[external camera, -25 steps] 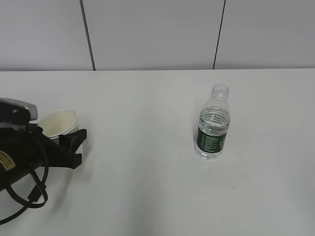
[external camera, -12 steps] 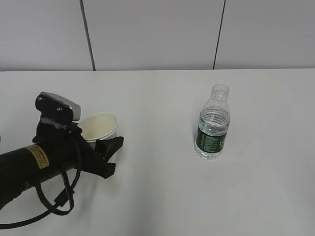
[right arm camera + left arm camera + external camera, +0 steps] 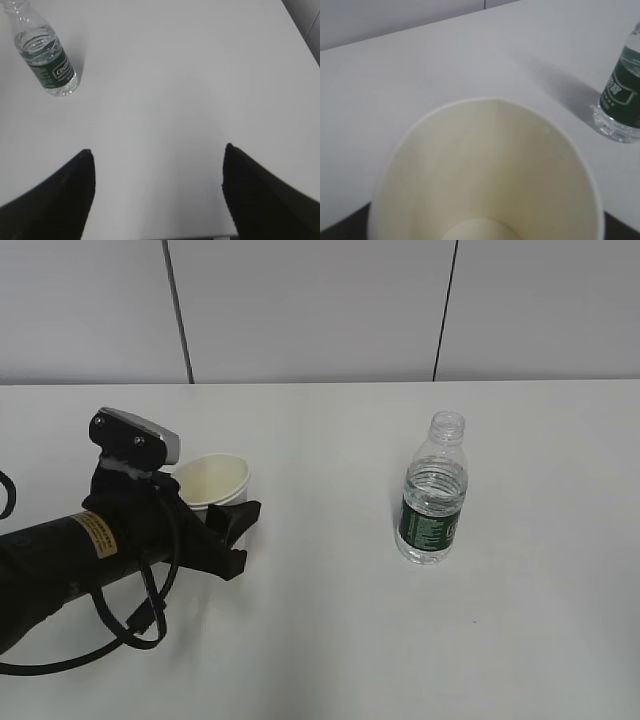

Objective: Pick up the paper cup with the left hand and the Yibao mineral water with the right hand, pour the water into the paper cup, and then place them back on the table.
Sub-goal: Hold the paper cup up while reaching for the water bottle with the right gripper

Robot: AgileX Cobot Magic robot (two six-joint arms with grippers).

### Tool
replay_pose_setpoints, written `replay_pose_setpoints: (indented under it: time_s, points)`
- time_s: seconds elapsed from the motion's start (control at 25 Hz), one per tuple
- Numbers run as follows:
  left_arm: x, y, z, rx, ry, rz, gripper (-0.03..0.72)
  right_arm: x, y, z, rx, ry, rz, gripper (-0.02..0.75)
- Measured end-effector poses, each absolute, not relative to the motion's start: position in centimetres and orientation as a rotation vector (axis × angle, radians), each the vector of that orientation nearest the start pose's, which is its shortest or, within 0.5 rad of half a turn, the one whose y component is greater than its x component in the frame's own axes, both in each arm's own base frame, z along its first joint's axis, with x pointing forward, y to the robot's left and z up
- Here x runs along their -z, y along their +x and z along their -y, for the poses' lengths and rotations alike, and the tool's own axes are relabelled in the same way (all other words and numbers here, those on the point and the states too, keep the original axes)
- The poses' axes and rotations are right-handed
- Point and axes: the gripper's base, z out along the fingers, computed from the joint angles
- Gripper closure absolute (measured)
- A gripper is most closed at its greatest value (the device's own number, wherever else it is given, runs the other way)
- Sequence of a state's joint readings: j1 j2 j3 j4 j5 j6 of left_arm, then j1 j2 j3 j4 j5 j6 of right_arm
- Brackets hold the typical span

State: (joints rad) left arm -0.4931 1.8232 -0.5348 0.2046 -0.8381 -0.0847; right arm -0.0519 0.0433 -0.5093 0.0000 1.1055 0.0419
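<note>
Your left tool (image 3: pixel 232 530) is closed around the paper cup (image 3: pixel 213 480), with the cup sitting between the two black fingers (image 3: pixel 240 517) at the left of the counter (image 3: pixel 330 620) in the exterior view. The cup is tilted, its open mouth leaning toward the camera block on the arm, and you cannot tell from that view whether its base touches the counter. In your left wrist view the cup (image 3: pixel 485 175) fills most of the picture: you look straight down into its cream inside, which looks dry, with the rolled rim running around it and the dark tips of the tool just showing at the bottom corners. The Yibao mineral water (image 3: pixel 434 490) stands upright and uncapped on the counter, well apart from the cup, to its right, and nothing touches it; water fills it to about the top of its green label. The same bottle (image 3: pixel 620 100) shows at the right edge of your left wrist view. Your right tool (image 3: pixel 157 160) is spread wide and holds nothing, its two dark fingers (image 3: pixel 55 195) hanging over bare counter (image 3: pixel 165 75), with the bottle (image 3: pixel 45 55) well apart at the upper left of that view.
</note>
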Motion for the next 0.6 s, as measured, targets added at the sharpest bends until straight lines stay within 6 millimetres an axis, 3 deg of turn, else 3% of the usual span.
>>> replay_pose_setpoints:
  time_s: [0.32, 0.6]
  points:
    - [-12.7, 26.2, 15.2, 0.421, 0.575, -1.895, 0.264, -29.6, 7.4, 0.5, 0.022, 0.091, -2.075, 0.153]
    - [-12.7, 26.7, 14.7, 0.409, 0.569, -1.908, 0.264, -30.4, 13.0, 0.7, 0.030, 0.072, -1.913, 0.153]
